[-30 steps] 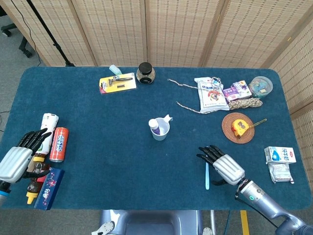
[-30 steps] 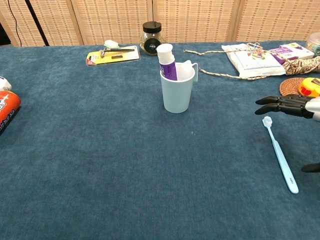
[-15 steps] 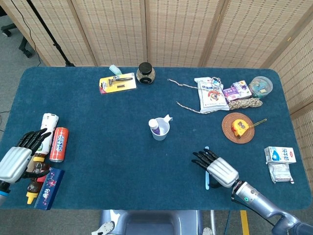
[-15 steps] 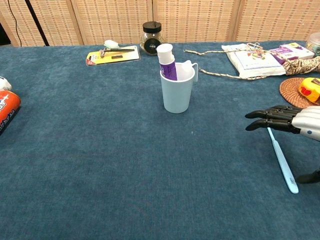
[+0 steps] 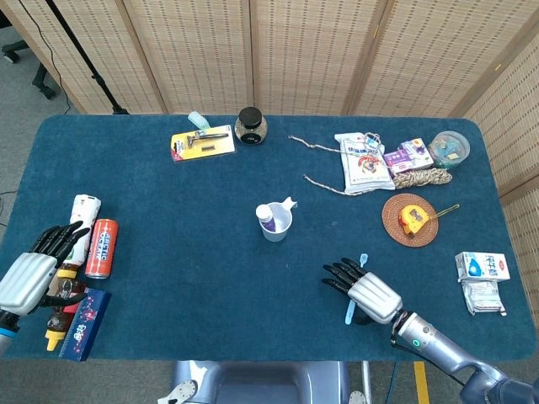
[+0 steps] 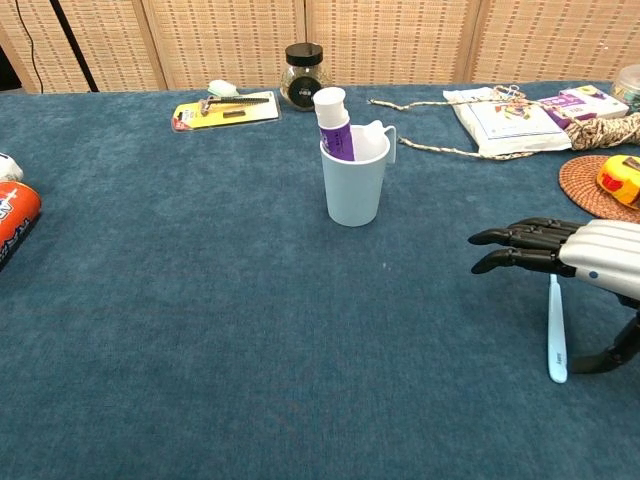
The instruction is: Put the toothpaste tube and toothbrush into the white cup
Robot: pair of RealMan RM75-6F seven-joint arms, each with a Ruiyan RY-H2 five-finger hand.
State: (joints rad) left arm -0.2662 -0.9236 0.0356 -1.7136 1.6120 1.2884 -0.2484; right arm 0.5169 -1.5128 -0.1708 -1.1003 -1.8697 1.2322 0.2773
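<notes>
The white cup (image 5: 276, 225) (image 6: 355, 183) stands upright mid-table with the purple-and-white toothpaste tube (image 5: 266, 215) (image 6: 333, 122) upright inside it. The light-blue toothbrush (image 5: 351, 310) (image 6: 556, 335) lies flat on the cloth to the cup's front right. My right hand (image 5: 364, 291) (image 6: 570, 250) hovers over its middle, fingers stretched toward the left, thumb spread apart beneath, hiding part of the brush. Whether it touches the brush is unclear. My left hand (image 5: 34, 273) sits at the table's left edge, fingers apart, holding nothing, beside a red can.
By the left hand lie a red can (image 5: 101, 247), a white bottle (image 5: 84, 210) and a blue box (image 5: 84, 324). At the back lie a razor pack (image 5: 202, 141), a dark jar (image 5: 251, 126) and packets (image 5: 364, 162). A coaster with tape measure (image 5: 410, 219) and a carton (image 5: 482, 266) sit right.
My right hand has slid left and nearer over the toothbrush. The brush has turned and shifted with it, its handle end swinging left. The left hand and cup have not moved.
</notes>
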